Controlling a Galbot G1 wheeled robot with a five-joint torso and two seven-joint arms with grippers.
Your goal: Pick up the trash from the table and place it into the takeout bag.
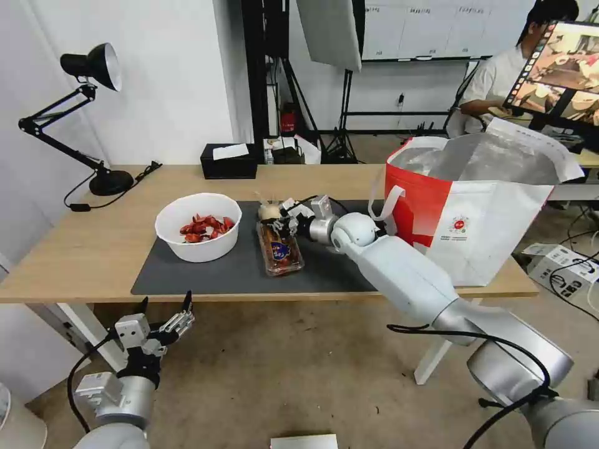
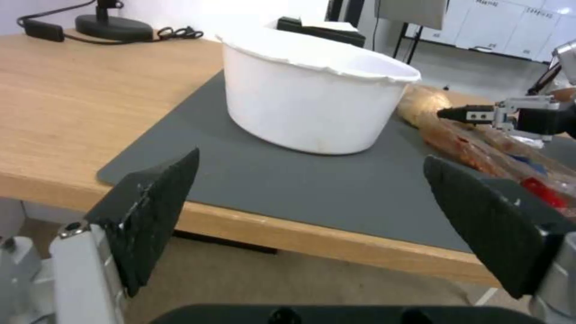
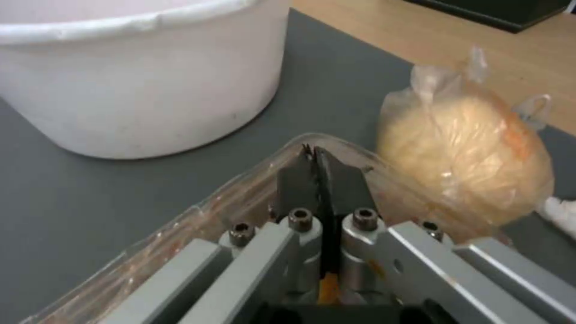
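At frame centre the right claw (image 1: 288,215) was pinched shut on the clear tray's (image 1: 281,249) rim, apparently for lifting; the left claw (image 1: 165,312), lower left below the counter (image 1: 81,249), gaped empty.

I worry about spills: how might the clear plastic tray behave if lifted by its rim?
The clear plastic tray looks thin and long, so it would likely flex and sag. The right gripper, fingers shut, pinches only one end's rim, so the far end may droop. Red bits inside could slide out.
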